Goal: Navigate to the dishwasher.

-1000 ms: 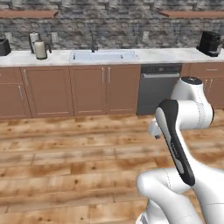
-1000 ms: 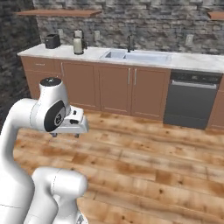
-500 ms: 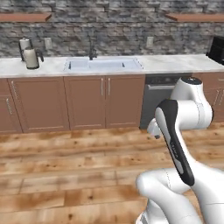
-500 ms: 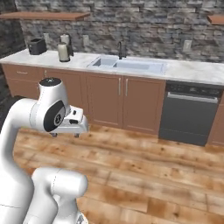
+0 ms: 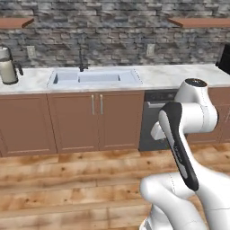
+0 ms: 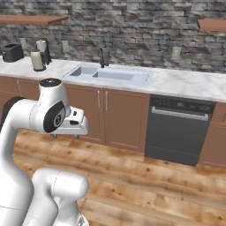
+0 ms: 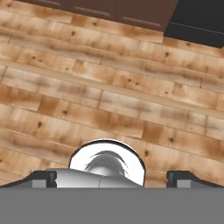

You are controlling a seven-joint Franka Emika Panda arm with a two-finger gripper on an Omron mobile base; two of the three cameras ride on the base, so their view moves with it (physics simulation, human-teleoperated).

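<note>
Right base view: dishwasher (image 6: 178, 130) fully visible under the marble surface (image 6: 185, 84), right of the sink (image 6: 108, 74); toaster (image 6: 12, 52) at far left. Left base view: arm covers most of the dishwasher (image 5: 150, 121). Hand view: wood floor (image 7: 109, 87), dishwasher's dark base top right (image 7: 199, 22). Pincer (image 7: 112, 177) tips wide apart, empty. Versus 0.5 s ago: whole scene shifted, cabinets larger, so the base moved closer.

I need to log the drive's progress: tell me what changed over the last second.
The base drove closer to the counter, so cabinets, sink and the dark grey flat-fronted dishwasher with its silver bar handle appear larger. The white arm kept its folded pose; the gripper grasped nothing.
</note>
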